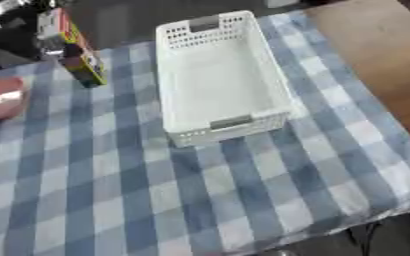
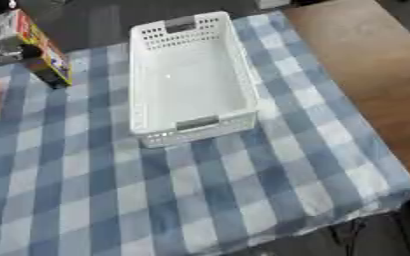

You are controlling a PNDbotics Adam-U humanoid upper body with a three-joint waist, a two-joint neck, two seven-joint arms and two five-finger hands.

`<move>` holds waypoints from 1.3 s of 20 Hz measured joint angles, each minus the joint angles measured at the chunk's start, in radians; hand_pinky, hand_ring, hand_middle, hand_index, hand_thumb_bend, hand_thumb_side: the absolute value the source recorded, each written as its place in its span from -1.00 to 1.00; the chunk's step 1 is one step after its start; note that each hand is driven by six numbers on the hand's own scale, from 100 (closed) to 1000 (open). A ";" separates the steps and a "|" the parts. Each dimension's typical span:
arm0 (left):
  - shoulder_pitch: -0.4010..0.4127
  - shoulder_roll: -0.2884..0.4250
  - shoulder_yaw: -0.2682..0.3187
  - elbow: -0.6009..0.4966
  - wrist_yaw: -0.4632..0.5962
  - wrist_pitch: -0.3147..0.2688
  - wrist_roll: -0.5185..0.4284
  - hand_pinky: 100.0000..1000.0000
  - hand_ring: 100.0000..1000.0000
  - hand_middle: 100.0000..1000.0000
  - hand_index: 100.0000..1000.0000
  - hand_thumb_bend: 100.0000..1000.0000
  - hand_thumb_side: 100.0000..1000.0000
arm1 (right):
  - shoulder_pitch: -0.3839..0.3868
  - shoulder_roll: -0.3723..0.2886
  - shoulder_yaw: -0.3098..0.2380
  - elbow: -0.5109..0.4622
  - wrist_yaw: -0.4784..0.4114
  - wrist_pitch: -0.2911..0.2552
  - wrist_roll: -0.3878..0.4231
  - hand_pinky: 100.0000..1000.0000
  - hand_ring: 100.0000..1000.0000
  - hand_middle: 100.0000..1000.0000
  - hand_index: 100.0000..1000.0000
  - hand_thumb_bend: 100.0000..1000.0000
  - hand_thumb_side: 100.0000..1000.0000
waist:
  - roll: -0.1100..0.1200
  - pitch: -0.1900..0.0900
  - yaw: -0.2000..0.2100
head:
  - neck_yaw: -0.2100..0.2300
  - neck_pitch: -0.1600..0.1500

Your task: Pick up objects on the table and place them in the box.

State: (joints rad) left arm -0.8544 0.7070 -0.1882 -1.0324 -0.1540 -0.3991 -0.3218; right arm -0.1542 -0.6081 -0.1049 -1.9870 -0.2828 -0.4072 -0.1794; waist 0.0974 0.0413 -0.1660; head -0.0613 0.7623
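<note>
Pink object [image 1: 0, 98], rounded and too blurred to name, lies at the cloth's [image 1: 243, 200] left edge. Right of it, a left hand [image 1: 51, 37] at the upper left seems clamped on a yellow-and-red carton [image 1: 82, 57], held upright above the cloth. Further right stands the white box [image 1: 178, 80], empty. Bare wooden table [image 1: 383, 55] shows at far right.

Left hand [image 1: 51, 35] upper left (fingers unclear); right unseen

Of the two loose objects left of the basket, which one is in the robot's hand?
The colourful carton, held up by the left hand at the far left. The pink object lies on the cloth.
</note>
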 measured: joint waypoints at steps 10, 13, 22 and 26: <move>-0.031 -0.012 -0.031 -0.072 0.204 -0.048 0.127 -1.00 -1.00 -0.97 -0.24 -0.20 -0.20 | 0.000 0.000 0.000 0.000 0.001 0.003 0.005 -0.38 0.00 0.32 0.25 -0.35 0.71 | 0.000 -0.004 -0.004 | 0.000 -0.005; -0.036 -0.023 -0.048 -0.090 0.246 -0.041 0.120 -1.00 -1.00 -0.96 -0.20 -0.23 -0.17 | 0.000 0.000 0.001 0.000 0.000 0.006 0.009 -0.38 0.00 0.33 0.25 -0.35 0.71 | 0.001 -0.004 -0.007 | 0.001 -0.006; -0.055 -0.078 -0.101 -0.142 0.325 -0.005 0.055 -1.00 -1.00 -0.96 -0.16 -0.26 -0.14 | -0.013 0.000 0.006 0.000 -0.016 0.011 0.021 -0.38 0.00 0.32 0.25 -0.35 0.71 | 0.005 -0.003 -0.028 | 0.009 -0.006; -0.057 -0.106 -0.116 -0.146 0.330 -0.005 0.028 -1.00 -1.00 -0.95 -0.15 -0.27 -0.13 | -0.038 -0.001 0.006 0.000 -0.031 0.015 0.026 -0.38 0.00 0.32 0.25 -0.36 0.71 | 0.011 0.003 -0.044 | 0.041 -0.003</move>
State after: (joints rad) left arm -0.9114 0.6013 -0.3039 -1.1782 0.1760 -0.4037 -0.2934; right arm -0.1923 -0.6087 -0.0984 -1.9870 -0.3134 -0.3925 -0.1536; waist 0.1088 0.0440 -0.2095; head -0.0206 0.7593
